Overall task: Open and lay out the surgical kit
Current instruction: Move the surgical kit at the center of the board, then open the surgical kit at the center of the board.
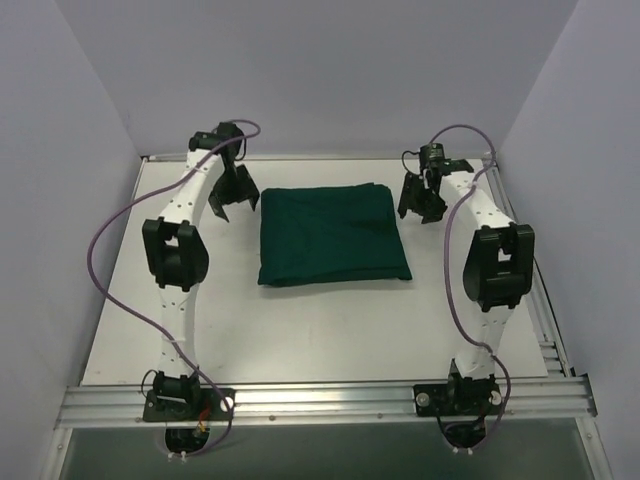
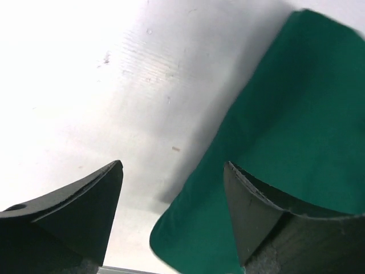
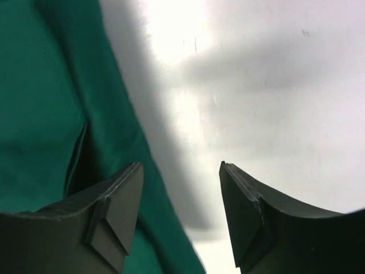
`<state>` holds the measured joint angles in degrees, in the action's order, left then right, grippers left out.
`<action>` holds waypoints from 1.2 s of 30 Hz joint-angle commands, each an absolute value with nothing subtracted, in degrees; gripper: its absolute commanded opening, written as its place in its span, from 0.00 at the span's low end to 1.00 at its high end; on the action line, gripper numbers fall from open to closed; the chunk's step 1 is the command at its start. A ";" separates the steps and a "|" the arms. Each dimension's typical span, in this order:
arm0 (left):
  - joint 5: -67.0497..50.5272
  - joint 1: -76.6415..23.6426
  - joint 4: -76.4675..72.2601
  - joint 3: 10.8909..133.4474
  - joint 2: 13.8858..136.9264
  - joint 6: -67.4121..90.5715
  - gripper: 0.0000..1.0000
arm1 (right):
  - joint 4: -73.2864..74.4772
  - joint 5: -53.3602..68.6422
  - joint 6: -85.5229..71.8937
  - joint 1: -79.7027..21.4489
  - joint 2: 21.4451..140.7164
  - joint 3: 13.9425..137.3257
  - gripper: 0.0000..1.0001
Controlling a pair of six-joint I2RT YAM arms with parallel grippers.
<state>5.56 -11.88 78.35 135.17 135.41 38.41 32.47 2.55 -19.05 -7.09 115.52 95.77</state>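
The dark green cloth wrap (image 1: 333,235) lies folded as a closed rectangular bundle in the middle of the white table (image 1: 330,320). The wire-mesh tray and the instruments are hidden. My left gripper (image 1: 232,200) hangs open and empty just left of the bundle's far left corner; in the left wrist view (image 2: 174,171) the green cloth (image 2: 285,142) lies under its right finger. My right gripper (image 1: 422,205) hangs open and empty just right of the bundle's far right corner; in the right wrist view (image 3: 181,171) the cloth (image 3: 45,114) lies under its left finger.
Grey walls enclose the table on the left, back and right. An aluminium rail (image 1: 320,400) runs along the near edge and carries both arm bases. Purple cables (image 1: 100,260) loop beside each arm.
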 commanded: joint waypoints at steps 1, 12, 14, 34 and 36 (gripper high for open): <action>11.42 -12.65 81.03 135.44 122.62 37.72 0.80 | 38.05 7.02 -20.56 -6.07 102.94 90.29 0.57; -2.63 -29.07 70.49 127.28 112.59 31.11 0.78 | 32.35 27.50 -20.84 -5.27 87.45 68.31 0.64; -3.86 -30.67 70.22 127.35 113.20 31.64 0.77 | 31.47 27.68 -20.83 -5.27 87.19 66.89 0.63; -3.16 -39.72 73.21 138.86 117.07 27.16 0.77 | 23.82 27.51 -22.85 -4.92 92.37 61.35 0.49; -2.99 -40.34 73.04 139.48 117.16 26.28 0.72 | 22.95 28.03 -22.94 -4.75 91.76 60.47 0.44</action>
